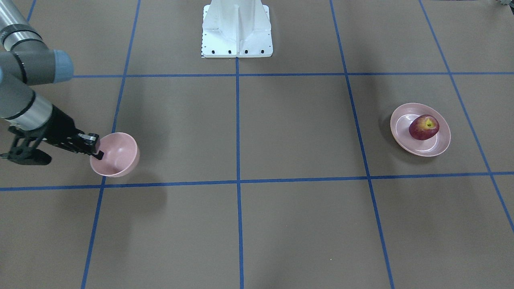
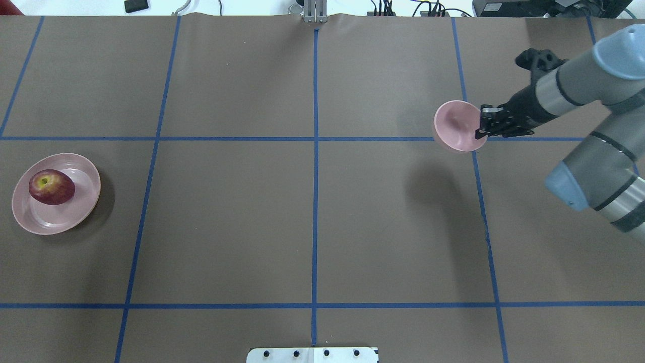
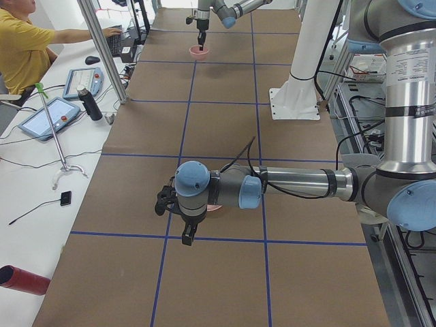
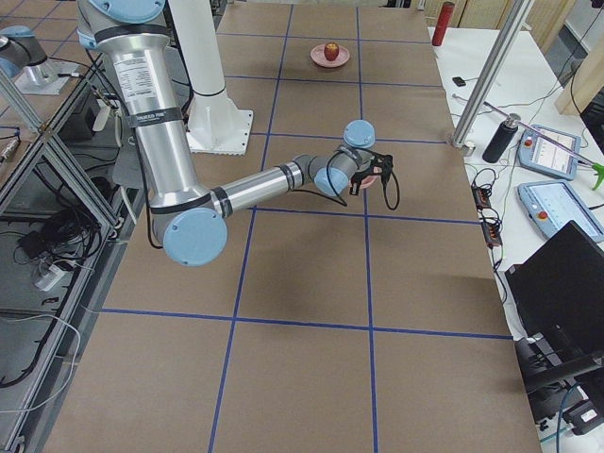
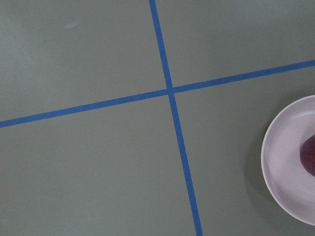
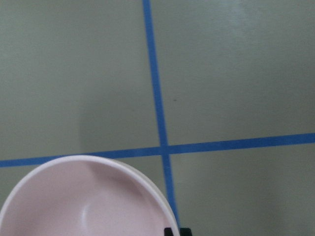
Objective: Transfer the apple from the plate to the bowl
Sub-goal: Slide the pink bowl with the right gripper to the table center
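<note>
One bowl, pinched at its rim by the closed right end effector, hangs tilted above the worktop at 2 o'clock, so it is best carried slowly and level toward the apple on the plate at 9 o'clock.

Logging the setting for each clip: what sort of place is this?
Most likely a robotics lab's data-collection cell: a brown table gridded with blue tape, a large robot arm, and teach pendants on a side desk beside an operator.
</note>
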`<state>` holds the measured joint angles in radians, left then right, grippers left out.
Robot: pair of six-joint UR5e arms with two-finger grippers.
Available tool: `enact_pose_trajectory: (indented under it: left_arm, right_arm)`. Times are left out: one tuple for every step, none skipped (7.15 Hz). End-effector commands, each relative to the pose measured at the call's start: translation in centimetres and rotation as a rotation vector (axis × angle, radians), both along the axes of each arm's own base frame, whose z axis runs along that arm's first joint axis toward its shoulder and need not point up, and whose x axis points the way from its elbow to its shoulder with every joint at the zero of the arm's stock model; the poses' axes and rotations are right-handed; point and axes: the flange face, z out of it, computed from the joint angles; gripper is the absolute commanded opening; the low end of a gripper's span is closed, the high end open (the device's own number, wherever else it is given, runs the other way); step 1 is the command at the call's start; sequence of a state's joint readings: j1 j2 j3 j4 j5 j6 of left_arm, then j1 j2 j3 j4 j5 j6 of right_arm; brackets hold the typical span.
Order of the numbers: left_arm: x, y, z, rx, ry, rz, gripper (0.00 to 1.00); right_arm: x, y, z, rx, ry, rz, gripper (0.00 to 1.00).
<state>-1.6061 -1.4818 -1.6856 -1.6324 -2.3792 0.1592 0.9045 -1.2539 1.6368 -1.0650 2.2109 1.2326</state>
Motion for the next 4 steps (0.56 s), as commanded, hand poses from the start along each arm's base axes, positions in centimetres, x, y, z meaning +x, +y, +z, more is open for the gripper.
enact_pose_trajectory:
  left_arm:
    - [0.1, 0.0, 0.1, -0.002, 0.0, 0.001, 0.98]
    - [0.1, 0.0, 0.1, -0.004, 0.0, 0.001, 0.98]
    - [0.1, 0.1, 0.2, -0.007, 0.0, 0.001, 0.98]
    - [0.1, 0.0, 0.2, -0.007, 0.002, 0.001, 0.98]
  right_arm:
    - [-13.6, 3.6, -10.7, -0.056, 0.055, 0.055, 0.0]
    - [-17.5, 6.1, -13.7, -0.081, 0.066, 0.067, 0.0]
    - [-20.8, 8.7, -15.4, -0.085, 0.059, 0.067, 0.0]
    - [-22.7, 10.6, -15.3, -0.064, 0.07, 0.063, 0.0]
